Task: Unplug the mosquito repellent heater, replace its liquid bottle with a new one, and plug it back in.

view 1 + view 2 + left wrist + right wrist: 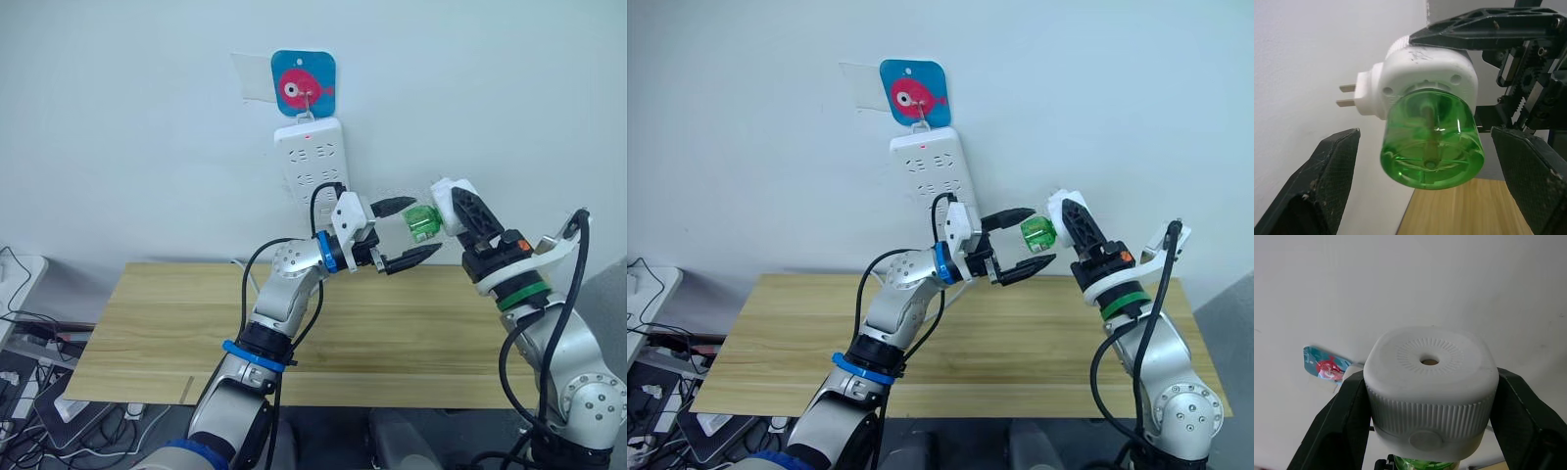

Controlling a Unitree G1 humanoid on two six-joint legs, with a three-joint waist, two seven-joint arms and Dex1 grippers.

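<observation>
- The mosquito repellent heater [453, 204] is held in mid-air above the far edge of the desk [392, 343], clear of the power strip [312, 157] on the wall, so the unplugging step is judged to be done.
- The right pincer [1429, 416] is pressed onto the heater's white ribbed body from both sides; in the right wrist view the round vent is seen facing that camera.
- The green liquid bottle [1431, 147] is still screwed into the heater, and its free base is pointed toward the robot's left, straight at the left pincer [408, 232].
- The left pincer is spread wide, one finger [1317, 188] to each side of the bottle, neither of them touching it.
- The two metal prongs [1347, 95] are seen projecting sideways from the heater, across the bottle's long axis, toward the wall.
- The relation that matters: the bottle's long axis is lined up roughly with the left pincer's approach line, so the bottle lies between the spread fingers and just ahead of them.
- The left arm is the nearer one to the bottle; a short advance and a closing on the green wall would probably be called for before any unscrewing.
- A slip may be risked on the smooth, rounded plastic if the fingers are closed too near the base.
</observation>
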